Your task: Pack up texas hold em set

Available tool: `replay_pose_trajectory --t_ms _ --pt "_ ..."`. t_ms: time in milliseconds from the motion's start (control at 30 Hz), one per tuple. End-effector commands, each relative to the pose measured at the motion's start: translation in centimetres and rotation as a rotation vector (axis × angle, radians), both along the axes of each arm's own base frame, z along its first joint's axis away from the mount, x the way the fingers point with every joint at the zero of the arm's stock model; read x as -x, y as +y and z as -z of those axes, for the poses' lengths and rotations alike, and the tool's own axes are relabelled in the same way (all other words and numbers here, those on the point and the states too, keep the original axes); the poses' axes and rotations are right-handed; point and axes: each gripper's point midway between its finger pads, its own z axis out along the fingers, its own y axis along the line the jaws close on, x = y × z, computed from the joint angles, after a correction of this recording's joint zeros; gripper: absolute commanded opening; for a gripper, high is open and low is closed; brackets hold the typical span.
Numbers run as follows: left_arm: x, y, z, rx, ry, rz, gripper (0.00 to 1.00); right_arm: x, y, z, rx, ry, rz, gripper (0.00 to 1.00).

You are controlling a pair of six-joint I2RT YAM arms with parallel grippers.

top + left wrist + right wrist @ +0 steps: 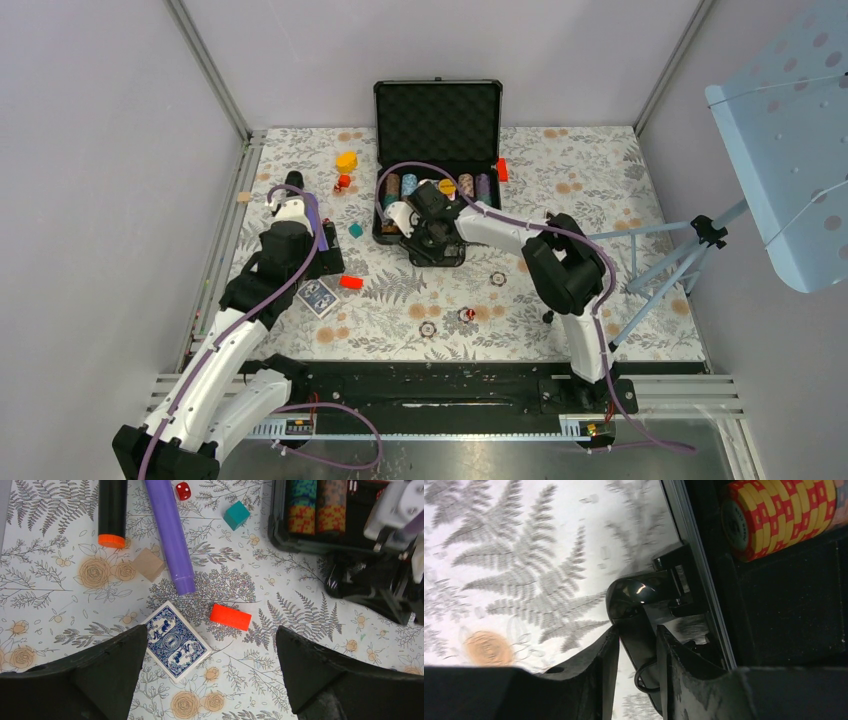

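The black case (pixel 437 120) stands open at the back centre, its foam lid upright. Rows of striped chips (pixel 410 185) lie in its base; they also show in the right wrist view (pixel 784 510) and the left wrist view (pixel 317 510). My right gripper (pixel 432 245) is at the case's front edge, shut (pixel 638 650) on the black case handle (pixel 634 595). The blue card deck (pixel 318 296) lies on the table left of the case. My left gripper (pixel 325 262) hovers above it, open and empty (pixel 211 645), with the deck (pixel 175 641) near the left finger.
Three loose chips (pixel 498 278) (pixel 428 329) (pixel 466 315) lie in front of the case. A red block (pixel 230 617), teal block (pixel 236 514), wooden cube (pixel 148 564), red die (pixel 183 490) and purple cylinder (pixel 170 535) lie around the deck. An ironing board stands at right.
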Motion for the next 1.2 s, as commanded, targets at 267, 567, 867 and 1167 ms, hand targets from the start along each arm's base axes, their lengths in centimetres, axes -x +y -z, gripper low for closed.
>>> replay_pose_trajectory --t_ms 267,567,867,1167 --pt "-0.7 -0.5 -0.8 0.016 -0.038 0.02 0.99 17.8 -4.6 1.5 0.166 0.497 0.053 0.34" --pt "-0.7 -0.5 -0.8 0.016 -0.039 0.02 0.99 12.4 -1.6 -1.3 0.063 0.27 0.166 0.59" --pt "-0.7 -0.1 -1.0 0.01 -0.048 0.006 0.99 7.3 4.4 -9.7 -0.251 0.087 0.24 0.62" --pt "-1.1 0.0 -0.9 0.021 -0.015 -0.017 0.99 6.8 1.8 -15.6 -0.407 -0.044 0.415 0.64"
